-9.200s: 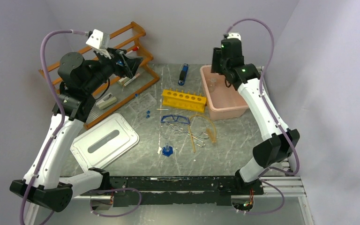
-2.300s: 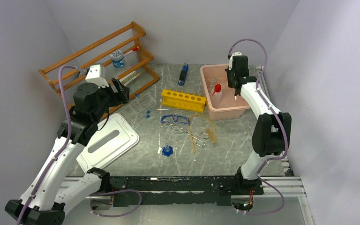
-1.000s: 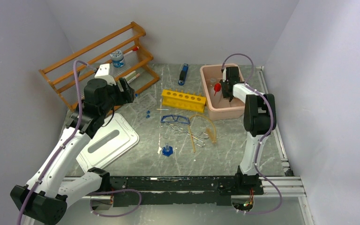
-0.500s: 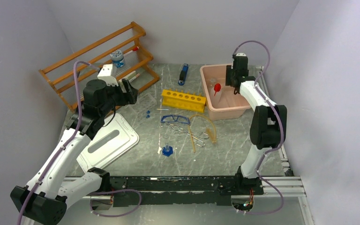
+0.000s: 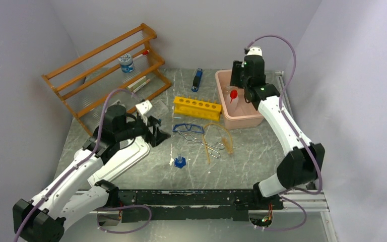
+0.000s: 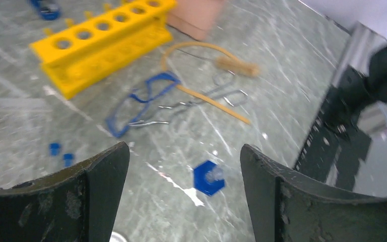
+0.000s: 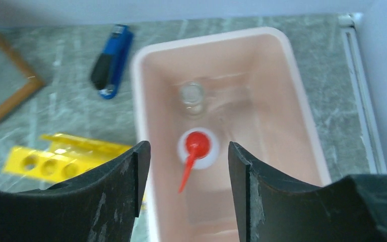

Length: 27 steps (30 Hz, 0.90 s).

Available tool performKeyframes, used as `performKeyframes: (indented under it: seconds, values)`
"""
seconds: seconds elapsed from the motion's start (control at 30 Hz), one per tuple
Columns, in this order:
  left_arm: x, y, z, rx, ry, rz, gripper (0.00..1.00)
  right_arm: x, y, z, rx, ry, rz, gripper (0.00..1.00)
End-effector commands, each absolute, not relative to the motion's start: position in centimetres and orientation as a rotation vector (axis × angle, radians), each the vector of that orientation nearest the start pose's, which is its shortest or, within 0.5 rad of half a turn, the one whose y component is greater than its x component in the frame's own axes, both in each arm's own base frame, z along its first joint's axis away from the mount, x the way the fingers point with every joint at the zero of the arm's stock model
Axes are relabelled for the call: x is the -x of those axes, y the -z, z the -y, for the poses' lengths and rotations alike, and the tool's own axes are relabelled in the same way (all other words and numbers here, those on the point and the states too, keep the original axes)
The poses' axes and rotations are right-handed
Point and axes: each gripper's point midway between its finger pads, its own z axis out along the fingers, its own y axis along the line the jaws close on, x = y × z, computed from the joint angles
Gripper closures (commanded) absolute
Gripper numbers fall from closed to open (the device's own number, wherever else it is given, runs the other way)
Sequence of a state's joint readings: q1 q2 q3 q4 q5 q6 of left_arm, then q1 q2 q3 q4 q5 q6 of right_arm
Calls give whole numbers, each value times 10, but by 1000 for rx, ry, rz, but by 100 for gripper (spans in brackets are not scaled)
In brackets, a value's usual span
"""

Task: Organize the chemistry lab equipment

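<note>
The red-capped squeeze bottle (image 5: 233, 96) (image 7: 197, 147) stands upright in the pink bin (image 5: 242, 121) (image 7: 206, 36). My right gripper (image 5: 237, 78) (image 7: 187, 146) hovers over it, open and apart from it. My left gripper (image 5: 158, 135) (image 6: 184, 147) is open and empty, well above the table left of the blue-framed goggles (image 5: 188, 128) (image 6: 141, 98). A small glass cylinder with a blue hexagonal base stands on the table. Metal tongs (image 5: 204, 143) (image 6: 206, 101) and yellowish tubing (image 5: 222, 135) (image 6: 201, 48) lie right of the goggles.
A yellow tube rack (image 5: 197, 107) (image 6: 101, 43) (image 7: 55, 161) sits beside the bin. A wooden rack (image 5: 106, 65) holding a jar (image 5: 126, 61) stands at the back left. A metal lid (image 5: 131, 151) lies under my left arm. A blue clip-like item (image 5: 197, 79) (image 7: 112, 60) lies behind, and a clear glass (image 7: 191, 95) stands in the bin.
My left arm has swung from the wooden rack down over the table middle. My right gripper is still above the bin.
</note>
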<state>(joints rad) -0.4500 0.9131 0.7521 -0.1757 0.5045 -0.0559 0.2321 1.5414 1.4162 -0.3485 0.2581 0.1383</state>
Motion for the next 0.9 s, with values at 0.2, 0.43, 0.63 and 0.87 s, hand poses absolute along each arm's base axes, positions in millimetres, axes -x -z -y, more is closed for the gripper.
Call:
performKeyframes:
  seconds: [0.2, 0.43, 0.63, 0.87]
  values:
    - [-181, -210, 246, -1062, 986, -1500, 18, -391, -300, -123, 12, -225, -1966, 37]
    - [-176, -190, 265, -1065, 1030, -1487, 20, -360, -290, -163, 43, -503, -1953, 36]
    - [-170, -172, 281, -1123, 1049, -1493, 24, -349, -278, -178, 59, -605, -1975, 36]
    - [-187, -159, 293, -1136, 953, -1522, 37, -345, -279, -175, 74, -593, -1952, 37]
